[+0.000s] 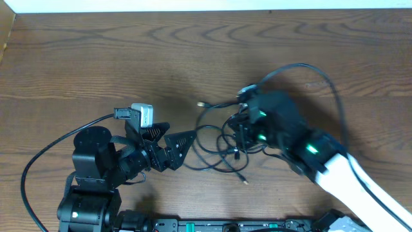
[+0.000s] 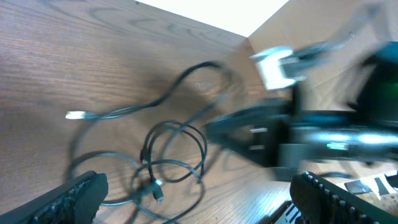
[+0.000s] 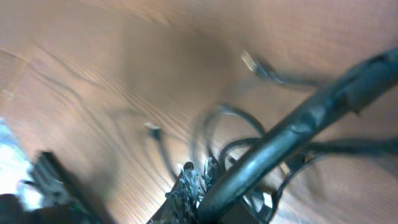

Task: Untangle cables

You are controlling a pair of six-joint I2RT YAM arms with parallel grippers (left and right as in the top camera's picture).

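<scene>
Left pincer (image 1: 181, 133): released, its two dark fingers (image 2: 79, 194) spread wide and pointing right, toward the bunch; nothing sits between them.
Left pincer to cables: apart; the tips stop just short of the bunch's left loops, and in the left wrist view the cords lie ahead of the gap and between the two fingers' lines.
Table (image 1: 96, 58): brown wood grain; both arms reach in from its near edge.
Cables (image 1: 215, 145): thin black cords in overlapping loops, knotted where they cross (image 2: 148, 163), lying about mid-width on the table and closer to the near edge than the far one.
Plug ends: one pale tip (image 1: 201, 103) points left at the bunch's upper left; another (image 1: 244, 182) trails toward the near edge.
Right pincer (image 1: 241, 126): clenched, held well above the right side of the bunch.
Right pincer to cables: a dark strand (image 3: 298, 124) runs slantwise right past its finger (image 3: 189, 186), close to the lens; the view is too blurred to tell whether that strand is pinched or only lies against it.
</scene>
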